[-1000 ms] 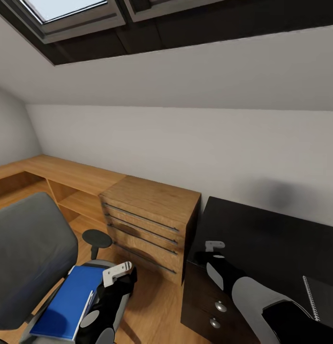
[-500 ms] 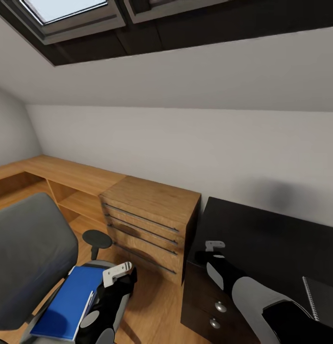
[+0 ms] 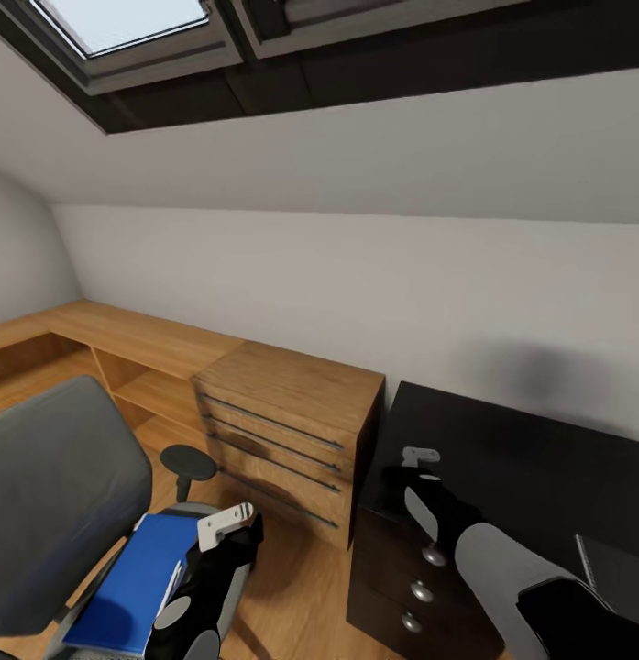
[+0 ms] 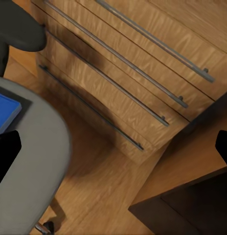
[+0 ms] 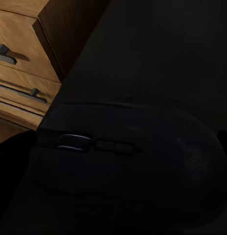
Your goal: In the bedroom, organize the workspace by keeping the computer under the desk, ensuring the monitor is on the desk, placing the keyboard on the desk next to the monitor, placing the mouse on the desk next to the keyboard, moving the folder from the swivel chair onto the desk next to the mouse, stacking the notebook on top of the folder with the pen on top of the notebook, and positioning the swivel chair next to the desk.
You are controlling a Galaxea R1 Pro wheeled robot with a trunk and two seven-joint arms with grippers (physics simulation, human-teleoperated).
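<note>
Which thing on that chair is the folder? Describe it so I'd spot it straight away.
Find the swivel chair with the grey back, low on the left. On its seat, beside the robot's left hand, lies the folder: flat, rectangular, bright blue, the one vivid colour among grey, black and wood.

The folder [image 3: 126, 587] is lying on the seat of the swivel chair [image 3: 58, 495] at the left. A wooden drawer chest [image 3: 282, 431] is standing between the chair and the tabletop [image 3: 521, 458] at the right. The mouse [image 5: 128, 166] is being seen above the tabletop, close to its edge by the chest.
</note>
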